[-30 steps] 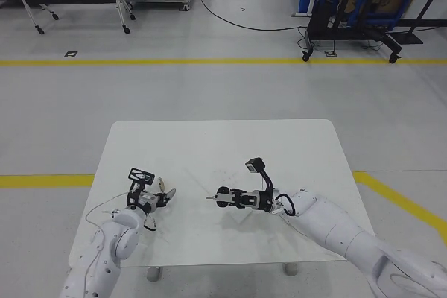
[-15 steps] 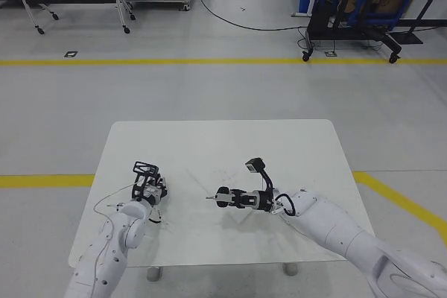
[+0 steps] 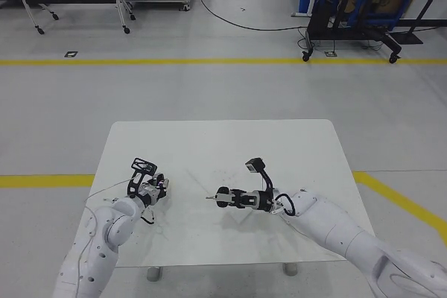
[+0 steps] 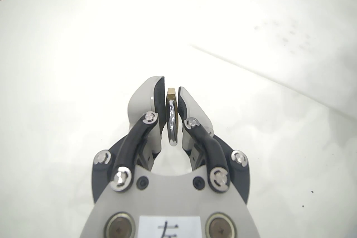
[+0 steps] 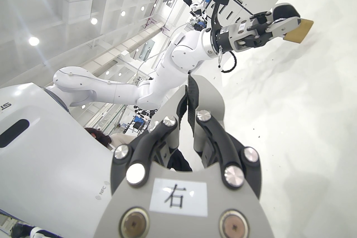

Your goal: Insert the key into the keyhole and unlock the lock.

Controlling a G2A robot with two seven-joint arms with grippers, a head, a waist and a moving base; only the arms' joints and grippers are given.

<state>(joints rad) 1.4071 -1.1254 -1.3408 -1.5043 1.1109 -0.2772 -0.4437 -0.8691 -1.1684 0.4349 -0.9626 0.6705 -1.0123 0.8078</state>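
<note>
My left gripper (image 4: 170,89) is shut on a small padlock; its brass body (image 4: 170,91) sits between the pads and its silver shackle (image 4: 172,124) points back toward the wrist. In the top view this gripper (image 3: 159,188) hovers over the table's left part. The right wrist view shows the left gripper (image 5: 290,23) farther off, with the brass lock (image 5: 299,29) sticking out of it. My right gripper (image 3: 218,197) is near the table's middle, shut on a thin key (image 3: 209,198) whose tip points toward the lock. The gripper (image 5: 191,91) has its pads pressed together.
The white table (image 3: 246,149) carries nothing else; a faint crease (image 4: 251,69) crosses its top. A gap of bare tabletop lies between the two grippers. Beyond the table are yellow floor lines (image 3: 208,61) and wheeled frames (image 3: 350,33).
The left wrist has turned and risen a little toward the table's back, and its elbow has swung outward. The right arm and key have not moved.
</note>
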